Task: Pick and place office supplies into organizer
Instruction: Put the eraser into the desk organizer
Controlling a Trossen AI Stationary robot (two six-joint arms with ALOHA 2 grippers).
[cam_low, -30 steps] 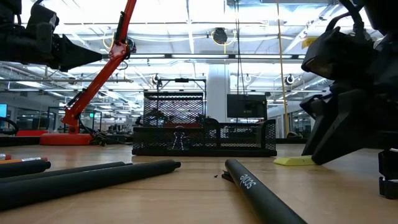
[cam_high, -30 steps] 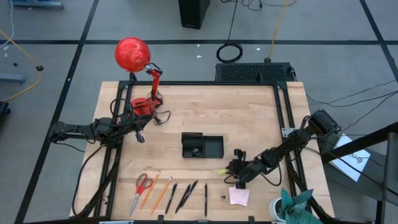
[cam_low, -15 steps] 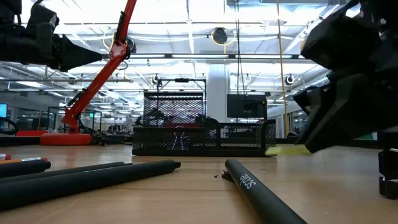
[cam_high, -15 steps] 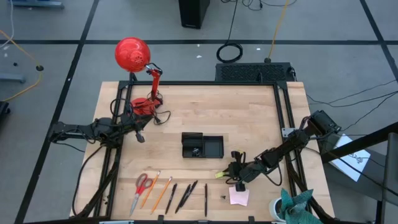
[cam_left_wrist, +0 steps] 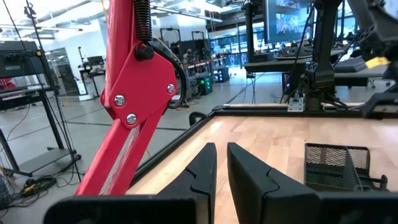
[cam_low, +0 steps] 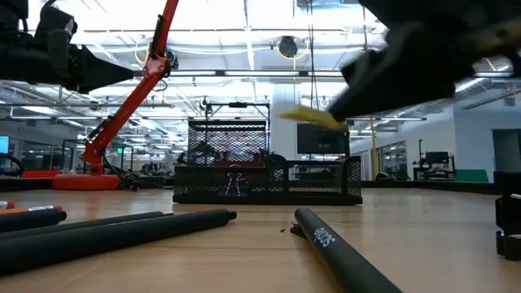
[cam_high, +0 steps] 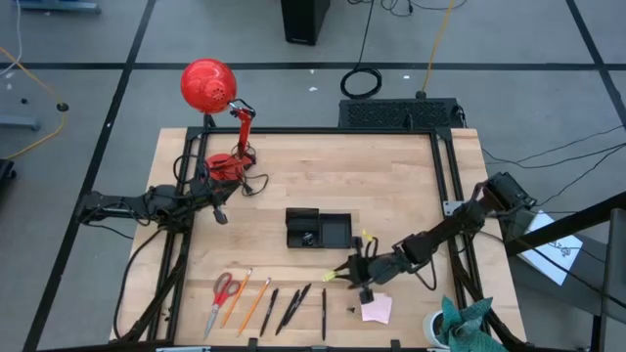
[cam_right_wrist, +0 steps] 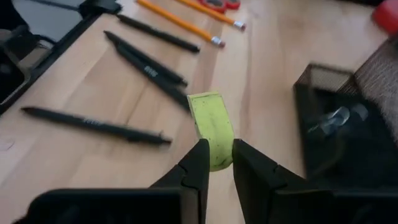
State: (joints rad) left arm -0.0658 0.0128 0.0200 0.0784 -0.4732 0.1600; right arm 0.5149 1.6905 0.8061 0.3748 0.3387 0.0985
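Right gripper (cam_high: 344, 273), fingers (cam_right_wrist: 198, 163) clamped on the small yellow-green piece (cam_right_wrist: 211, 129), which juts forward from between them and hangs clear of the wooden table (cam_high: 391, 186). Just beyond the gripper's tip on one side lies the black mesh organizer (cam_high: 318, 229), a binder clip (cam_right_wrist: 336, 118) in one compartment; ahead of the tip lie four dark pens (cam_right_wrist: 146, 62), and past them two orange pencils (cam_high: 246, 300) and the red-handled scissors (cam_high: 224, 290). Behind the gripper, beside its arm, rests the pale pink sticky-note pad (cam_high: 376, 309). Well away across the table, the left gripper (cam_high: 222, 215) waits next to the red desk lamp (cam_high: 209, 86), its fingers (cam_left_wrist: 205, 168) nearly together with only a narrow gap and nothing between them.

The surface is pale butcher-block wood in a black frame on a grey floor with cables; the low view shows an open hall with bright ceiling lights and monitors behind the organizer.

Compared with one second earlier, the yellow-green piece no longer lies on the wood: the right gripper has lifted it and moved it toward the organizer. The left arm is unchanged.
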